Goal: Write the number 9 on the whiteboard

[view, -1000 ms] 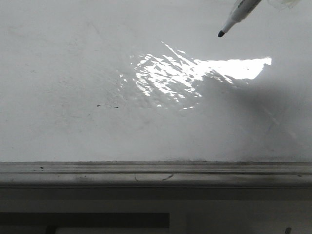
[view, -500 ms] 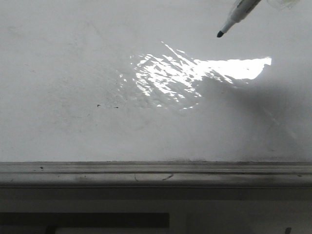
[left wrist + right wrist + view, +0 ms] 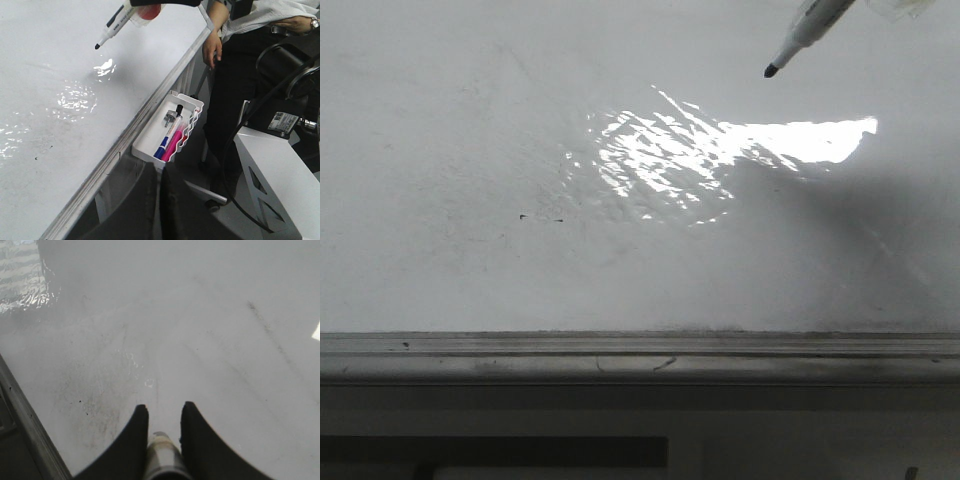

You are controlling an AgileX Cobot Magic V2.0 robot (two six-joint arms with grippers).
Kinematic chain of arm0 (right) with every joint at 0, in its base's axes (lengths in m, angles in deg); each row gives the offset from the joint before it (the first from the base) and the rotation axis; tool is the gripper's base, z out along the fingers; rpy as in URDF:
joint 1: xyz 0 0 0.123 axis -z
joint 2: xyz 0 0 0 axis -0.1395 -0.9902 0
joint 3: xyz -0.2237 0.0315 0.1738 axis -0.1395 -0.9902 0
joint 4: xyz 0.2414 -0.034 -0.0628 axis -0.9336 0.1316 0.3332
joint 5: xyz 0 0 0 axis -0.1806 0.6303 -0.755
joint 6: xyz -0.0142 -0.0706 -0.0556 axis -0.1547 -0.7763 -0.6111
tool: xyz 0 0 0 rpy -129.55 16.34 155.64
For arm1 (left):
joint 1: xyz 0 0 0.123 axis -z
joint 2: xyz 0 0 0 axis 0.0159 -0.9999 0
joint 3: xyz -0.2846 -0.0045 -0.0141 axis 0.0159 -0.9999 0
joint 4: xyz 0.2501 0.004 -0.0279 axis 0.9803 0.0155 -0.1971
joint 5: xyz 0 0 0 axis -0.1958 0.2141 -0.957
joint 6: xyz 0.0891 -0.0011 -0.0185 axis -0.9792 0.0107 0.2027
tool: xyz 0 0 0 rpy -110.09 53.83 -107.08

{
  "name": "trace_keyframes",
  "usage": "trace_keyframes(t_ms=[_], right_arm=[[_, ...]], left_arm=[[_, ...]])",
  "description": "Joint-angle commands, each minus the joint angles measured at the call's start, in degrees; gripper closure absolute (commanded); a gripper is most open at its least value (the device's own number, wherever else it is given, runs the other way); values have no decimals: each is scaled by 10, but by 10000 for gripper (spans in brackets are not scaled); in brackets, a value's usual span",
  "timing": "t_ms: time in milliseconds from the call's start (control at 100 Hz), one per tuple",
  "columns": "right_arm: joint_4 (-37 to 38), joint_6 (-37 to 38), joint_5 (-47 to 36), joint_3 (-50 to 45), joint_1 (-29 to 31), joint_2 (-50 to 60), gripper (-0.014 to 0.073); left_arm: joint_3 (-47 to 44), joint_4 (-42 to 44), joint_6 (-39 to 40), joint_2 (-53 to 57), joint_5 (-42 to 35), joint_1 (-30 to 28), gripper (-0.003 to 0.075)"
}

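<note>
The whiteboard (image 3: 470, 150) is glossy white, faintly smudged, and carries no drawn 9; two tiny dark specks (image 3: 540, 218) sit left of centre. One wrinkled shiny patch (image 3: 660, 165) glares mid-board, and a grey edge rail (image 3: 640, 355) runs along the near side. At far right, one marker (image 3: 800, 40) hangs tip-down just above the board, clamped between the right gripper (image 3: 162, 422) fingers. The left gripper's state cannot be told.

Whiteboard (image 3: 470, 150) glossy white, smudged, wrinkled shiny patch; edge rail (image 3: 640, 355) grey metal, scuffed.
</note>
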Motion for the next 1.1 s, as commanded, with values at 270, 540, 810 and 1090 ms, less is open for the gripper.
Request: trace_keyframes(t_ms=[270, 540, 810, 1090], right_arm=[[1, -1, -45, 16, 3, 1, 626], [12, -8, -56, 16, 2, 1, 626], [51, -8, -74, 16, 2, 1, 626], [124, -8, -64, 16, 3, -33, 627]], left_arm=[[15, -28, 7, -1, -29, 0, 741], [15, -28, 7, -1, -27, 0, 741], [15, -28, 7, -1, -27, 0, 741], [15, -28, 7, -1, -33, 0, 741]])
